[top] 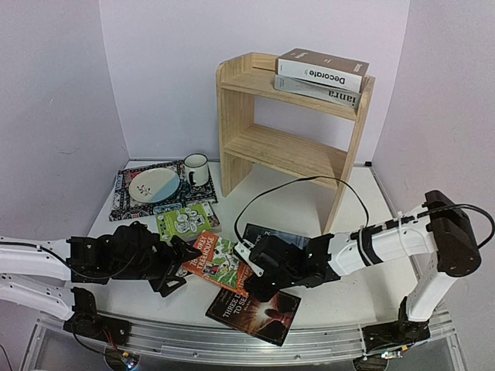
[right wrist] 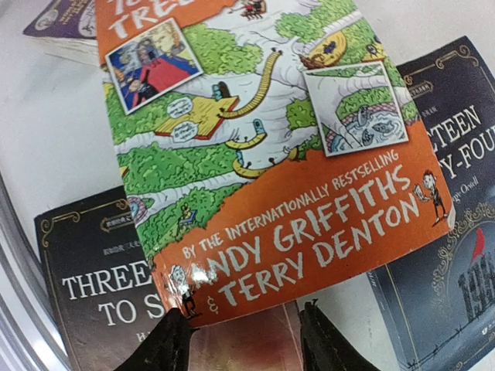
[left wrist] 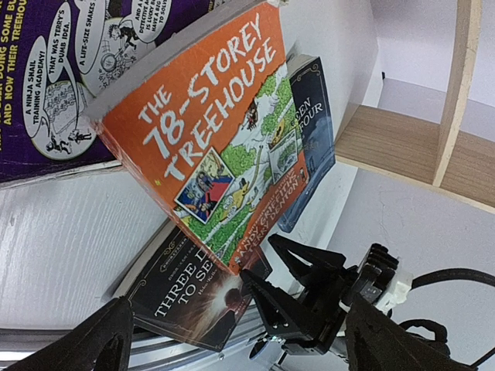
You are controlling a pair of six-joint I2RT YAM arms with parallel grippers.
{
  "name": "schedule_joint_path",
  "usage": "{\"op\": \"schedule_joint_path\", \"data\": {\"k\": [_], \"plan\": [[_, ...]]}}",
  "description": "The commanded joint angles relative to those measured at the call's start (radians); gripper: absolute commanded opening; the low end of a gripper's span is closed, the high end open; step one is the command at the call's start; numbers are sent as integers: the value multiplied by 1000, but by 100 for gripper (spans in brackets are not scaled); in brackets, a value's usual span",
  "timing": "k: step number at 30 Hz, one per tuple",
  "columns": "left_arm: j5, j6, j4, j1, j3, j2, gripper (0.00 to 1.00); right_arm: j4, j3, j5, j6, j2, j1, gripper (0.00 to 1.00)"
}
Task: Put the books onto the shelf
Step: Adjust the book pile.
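Observation:
The orange book lies tilted between both grippers, its lower edge over the dark "Three Days to See" book. My right gripper is at that lower edge, jaws apart, nothing between them. My left gripper stands wide open on the book's left. The dark blue book, green book and purple book lie on the table. "Decorate" and "ianra" are stacked atop the pine shelf.
A patterned placemat at the back left carries a plate and a white mug. Walls close in behind and beside the shelf. A metal rail runs along the table's near edge.

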Motion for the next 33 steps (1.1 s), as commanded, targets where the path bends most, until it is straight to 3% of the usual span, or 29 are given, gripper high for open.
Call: {"op": "schedule_joint_path", "data": {"k": [1, 10, 24, 29, 33], "plan": [[-14, -16, 88, -7, -18, 22, 97, 53, 14, -44, -17, -14, 5, 49], [-26, -50, 355, -12, -110, 73, 98, 56, -101, 36, -4, -130, 5, 52], [-13, -45, 390, -17, -63, 223, 99, 9, -177, 149, 21, -248, 5, 57], [-10, -30, 526, -17, -82, 295, 95, 3, -187, 155, 19, -280, 4, 57], [-100, 25, 637, -17, -131, 286, 96, -8, -196, 145, 17, -308, 5, 57]]}}
